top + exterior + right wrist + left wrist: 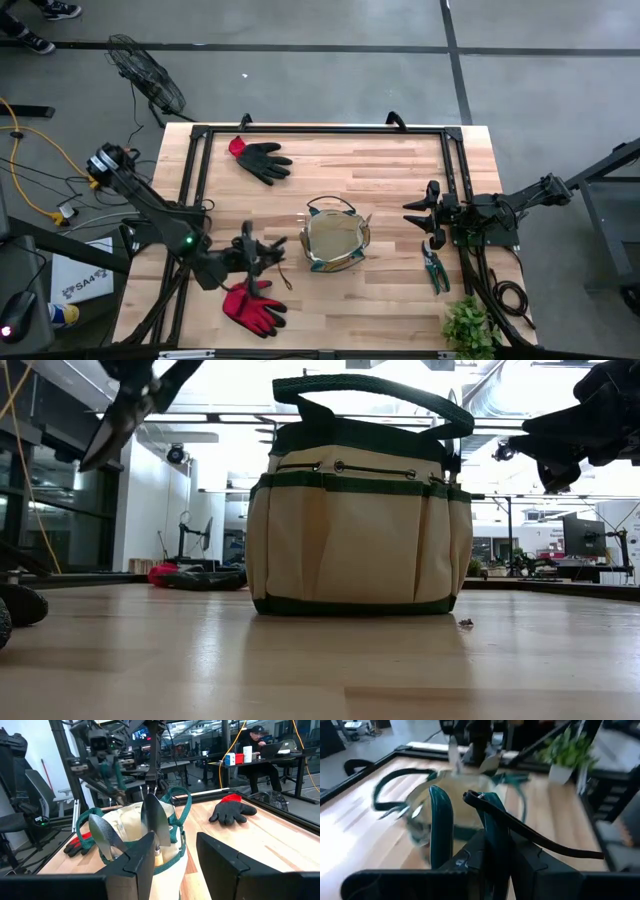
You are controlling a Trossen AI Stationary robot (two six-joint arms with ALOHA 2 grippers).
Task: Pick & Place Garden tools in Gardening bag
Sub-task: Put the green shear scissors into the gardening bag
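just left of the gardening bag (335, 240) at the centre of the worktop (400, 300), the left gripper (252, 256) has its jaws clamped on green-handled pruners (470, 827). right gripper (428, 212) waits at centre right, jaws spread and empty. two trowels (150, 822) stand in the bag. other pruners (434, 266) lie lower right, a red glove (254, 308) lower left, a black-and-red glove (260, 158) upper left.

Two dark, slender jointed arms flank the table; the left arm (150, 205) carries a small green light and yellow-tagged cabling, the right arm (520, 200) trails black cable.
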